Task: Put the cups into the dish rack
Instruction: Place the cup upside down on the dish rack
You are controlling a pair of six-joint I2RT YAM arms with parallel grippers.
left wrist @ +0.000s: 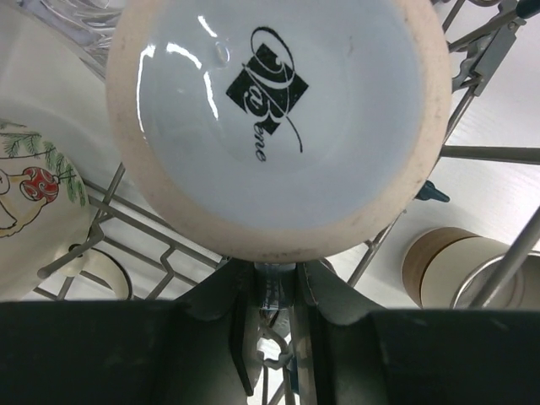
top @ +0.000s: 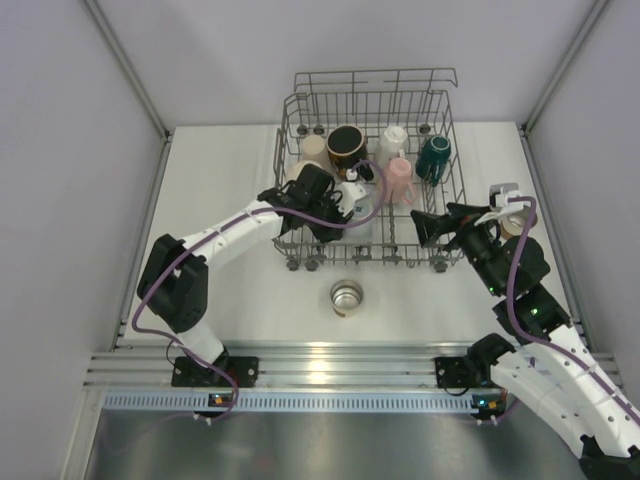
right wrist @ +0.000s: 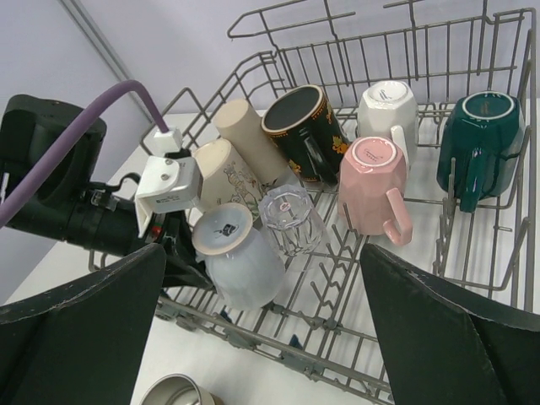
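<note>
The left gripper (left wrist: 275,291) had its jaws drawn narrow, closed on what looked like the handle of a white cup (right wrist: 240,261); that cup sat tilted in the near left part of the dish rack (top: 370,100), its base, printed with a black logo, turned toward the gripper. A clear glass (right wrist: 291,219) lay just beside it, base up. Behind these leaned a cream printed mug (right wrist: 221,173) and a plain cream tumbler (right wrist: 245,126), one against the other. Further along the far side of the rack were a black floral mug (right wrist: 305,128) tipped with its mouth showing, an upturned white faceted cup (right wrist: 388,105), an upturned pink mug (right wrist: 369,181) with its handle toward the near side, and an upturned dark green mug (right wrist: 481,135) by the right wall. The right gripper (top: 432,228) was spread wide and held nothing; it hovered at the near right corner of the rack, pointed in over the wires. One steel cup (top: 346,296) stood upright on the white table (top: 230,300), outside the rack and just in front of its near wall, between the two arms.
</note>
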